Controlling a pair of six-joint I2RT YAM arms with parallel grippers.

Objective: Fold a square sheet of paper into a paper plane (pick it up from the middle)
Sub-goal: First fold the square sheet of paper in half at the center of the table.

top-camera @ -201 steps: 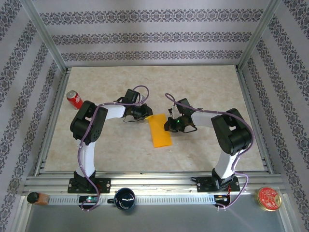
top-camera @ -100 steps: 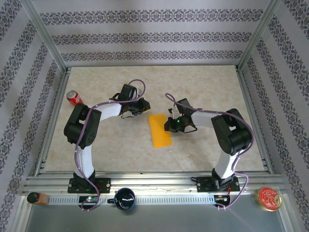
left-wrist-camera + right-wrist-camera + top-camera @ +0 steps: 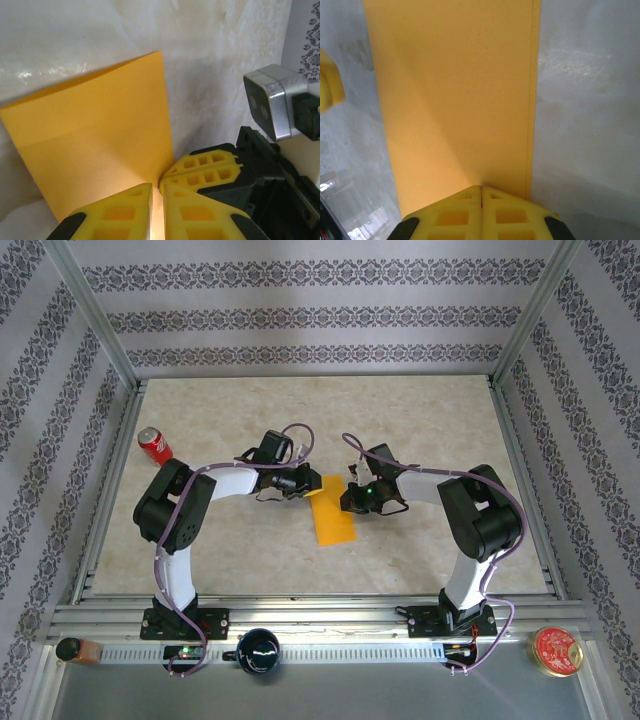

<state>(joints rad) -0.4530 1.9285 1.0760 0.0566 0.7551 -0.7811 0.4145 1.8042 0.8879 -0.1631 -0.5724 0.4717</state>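
Lying flat: one folded sheet (image 3: 333, 516); right fingers (image 3: 481, 192) together, left fingers (image 3: 145, 197) nearly together.

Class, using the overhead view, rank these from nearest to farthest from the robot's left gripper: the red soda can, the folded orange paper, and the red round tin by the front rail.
Measured from the left gripper:
1. Folded orange paper, right beside it, mid-table.
2. Red soda can, at the table's far-left edge.
3. Red round tin, near-right corner, in front of the rail.

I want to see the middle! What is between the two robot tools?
The folded orange-yellow paper lies between the left tool and right tool, seen from the top camera.
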